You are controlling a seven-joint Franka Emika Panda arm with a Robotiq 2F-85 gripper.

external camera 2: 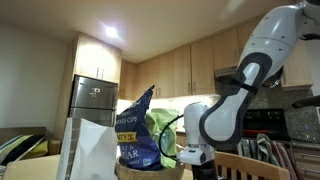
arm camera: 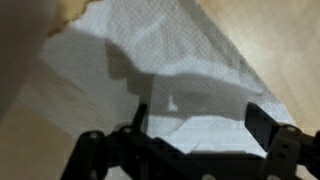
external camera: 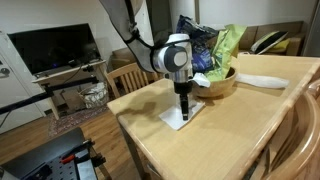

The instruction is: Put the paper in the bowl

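The arm has glossy white rounded shells with dark joint bands, and a black end effector.

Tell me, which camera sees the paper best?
The wrist view: the paper fills it, creases and all, right under the open gripper. In an exterior view it is only a small white patch on the table. In an exterior view behind the snack bags, it does not show.
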